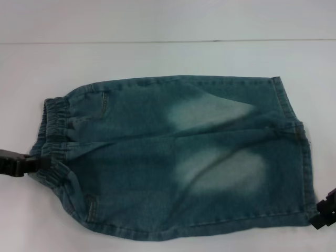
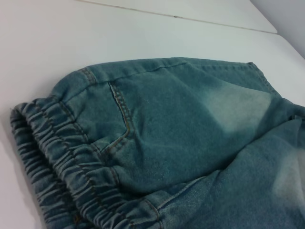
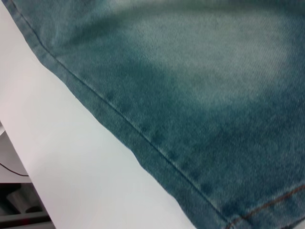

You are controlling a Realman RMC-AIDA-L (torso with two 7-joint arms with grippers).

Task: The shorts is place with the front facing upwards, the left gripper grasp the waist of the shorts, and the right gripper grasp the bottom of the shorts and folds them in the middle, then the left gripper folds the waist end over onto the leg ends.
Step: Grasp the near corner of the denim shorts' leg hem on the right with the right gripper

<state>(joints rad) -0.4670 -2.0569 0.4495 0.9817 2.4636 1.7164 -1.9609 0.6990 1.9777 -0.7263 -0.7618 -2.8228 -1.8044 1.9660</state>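
Observation:
The blue denim shorts [image 1: 173, 157] lie flat on the white table [image 1: 157, 58], front up. Their elastic waist [image 1: 52, 131] is at the left and the leg hems [image 1: 304, 157] are at the right. My left gripper [image 1: 31, 163] comes in from the left edge and touches the waistband near its middle. My right gripper [image 1: 324, 210] sits at the lower right, against the near leg's hem corner. The left wrist view shows the gathered waistband [image 2: 62, 162] and a front pocket [image 2: 119, 119] close up. The right wrist view shows the near leg's side seam [image 3: 143, 133].
Bare white tabletop surrounds the shorts, with its far edge [image 1: 168, 42] behind them. In the right wrist view the table's near edge [image 3: 28, 186] drops off to the floor and some equipment below.

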